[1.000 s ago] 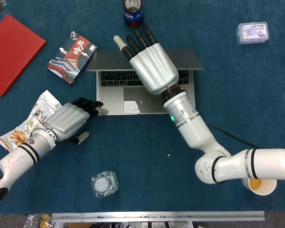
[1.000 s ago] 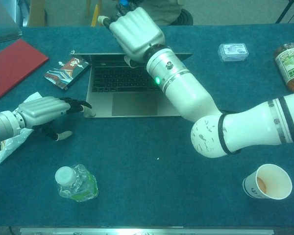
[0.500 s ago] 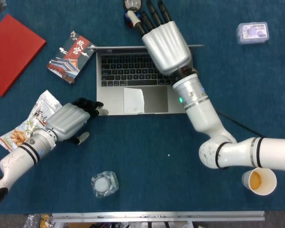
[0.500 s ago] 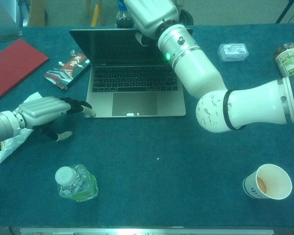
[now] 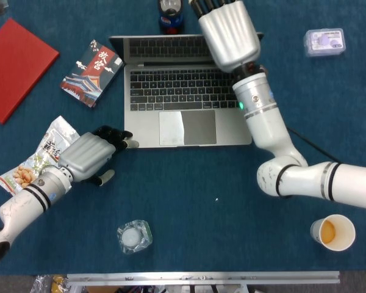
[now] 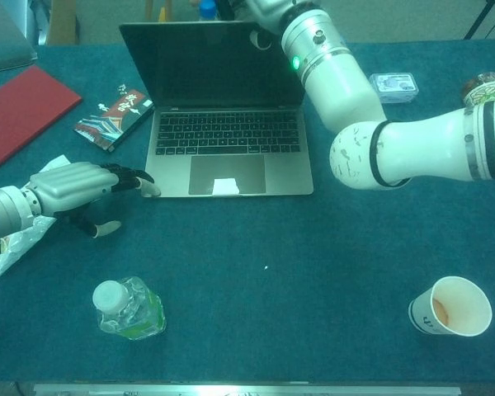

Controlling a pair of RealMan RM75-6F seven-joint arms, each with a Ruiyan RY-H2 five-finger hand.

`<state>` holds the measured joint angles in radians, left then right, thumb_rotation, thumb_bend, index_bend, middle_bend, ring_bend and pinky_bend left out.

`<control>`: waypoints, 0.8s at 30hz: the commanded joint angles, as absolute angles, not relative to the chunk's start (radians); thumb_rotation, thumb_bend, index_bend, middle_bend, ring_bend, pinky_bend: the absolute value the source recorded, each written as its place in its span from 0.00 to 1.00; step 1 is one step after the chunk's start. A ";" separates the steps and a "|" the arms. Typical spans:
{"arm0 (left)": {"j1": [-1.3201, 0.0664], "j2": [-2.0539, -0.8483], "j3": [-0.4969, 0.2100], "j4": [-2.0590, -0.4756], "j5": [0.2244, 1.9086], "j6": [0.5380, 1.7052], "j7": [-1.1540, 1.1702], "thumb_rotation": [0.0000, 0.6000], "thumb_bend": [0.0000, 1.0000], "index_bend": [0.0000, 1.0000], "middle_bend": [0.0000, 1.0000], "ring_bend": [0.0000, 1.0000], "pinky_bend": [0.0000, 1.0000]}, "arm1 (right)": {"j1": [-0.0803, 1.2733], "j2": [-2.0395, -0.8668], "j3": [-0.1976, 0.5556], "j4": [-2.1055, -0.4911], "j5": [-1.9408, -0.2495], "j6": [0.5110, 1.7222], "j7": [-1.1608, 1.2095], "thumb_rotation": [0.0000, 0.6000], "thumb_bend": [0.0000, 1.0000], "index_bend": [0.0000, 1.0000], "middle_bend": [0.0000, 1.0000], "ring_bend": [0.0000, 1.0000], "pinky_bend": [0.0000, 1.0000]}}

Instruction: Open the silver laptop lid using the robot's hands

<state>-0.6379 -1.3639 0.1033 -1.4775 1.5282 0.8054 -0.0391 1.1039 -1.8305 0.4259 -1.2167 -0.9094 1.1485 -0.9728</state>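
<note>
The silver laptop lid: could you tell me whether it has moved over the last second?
Yes. The silver laptop lid has swung up and back from partly open, away from the keyboard, pushed by the right hand.

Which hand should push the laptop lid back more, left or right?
Probably the right hand. It is already up at the top edge of the lid. The left hand sits low by the front corner of the laptop, better placed to steady the base.
</note>
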 commanded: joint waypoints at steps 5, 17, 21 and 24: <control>-0.640 -1.363 0.104 -1.483 1.523 0.805 -0.032 1.00 0.42 0.14 0.09 0.08 0.07 | 1.119 -1.829 0.436 -1.145 -0.901 1.145 -0.949 1.00 0.14 0.12 0.20 0.04 0.11; -0.641 -1.362 0.105 -1.489 1.515 0.806 -0.022 1.00 0.42 0.14 0.09 0.08 0.07 | 1.143 -1.838 0.454 -1.031 -0.882 1.132 -0.916 1.00 0.13 0.12 0.20 0.04 0.11; -0.641 -1.361 0.105 -1.491 1.514 0.807 -0.020 1.00 0.42 0.14 0.09 0.08 0.07 | 1.152 -1.848 0.463 -0.987 -0.871 1.127 -0.908 1.00 0.13 0.12 0.20 0.04 0.11; -0.641 -1.360 0.106 -1.491 1.512 0.808 -0.018 1.00 0.42 0.14 0.09 0.08 0.07 | 1.158 -1.853 0.466 -0.958 -0.867 1.122 -0.901 1.00 0.13 0.12 0.20 0.04 0.11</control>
